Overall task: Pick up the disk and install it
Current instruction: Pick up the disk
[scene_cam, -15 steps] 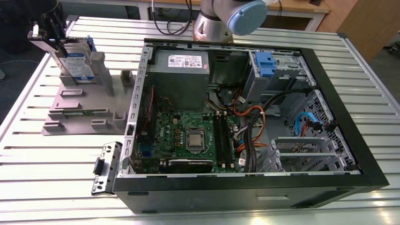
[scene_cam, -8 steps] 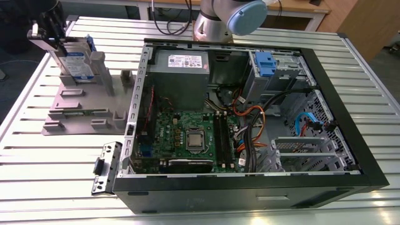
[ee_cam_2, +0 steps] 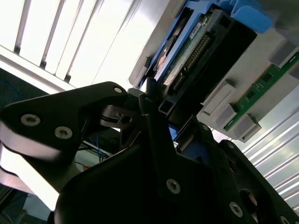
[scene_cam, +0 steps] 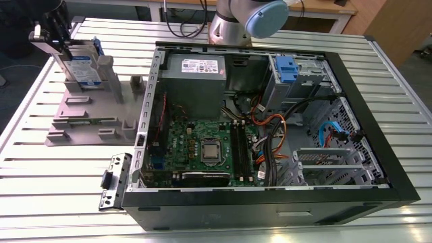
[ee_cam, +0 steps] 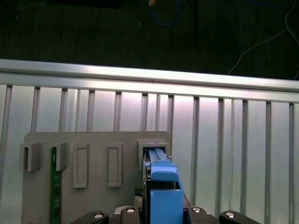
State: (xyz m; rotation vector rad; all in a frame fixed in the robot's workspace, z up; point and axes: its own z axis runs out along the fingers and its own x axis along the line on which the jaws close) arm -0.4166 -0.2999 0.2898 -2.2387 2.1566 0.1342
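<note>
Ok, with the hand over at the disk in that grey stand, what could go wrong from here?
1. The disk stands upright in a slot of the grey stand, with the hand right at it; a tilted lift might jam it against the posts.
2. A green board sits in the same stand and could get knocked.
3. Orange and black cables lie loose inside the open case; the disk might snag them.

table: slatted metal | desk: wood, behind | floor: dark
</note>
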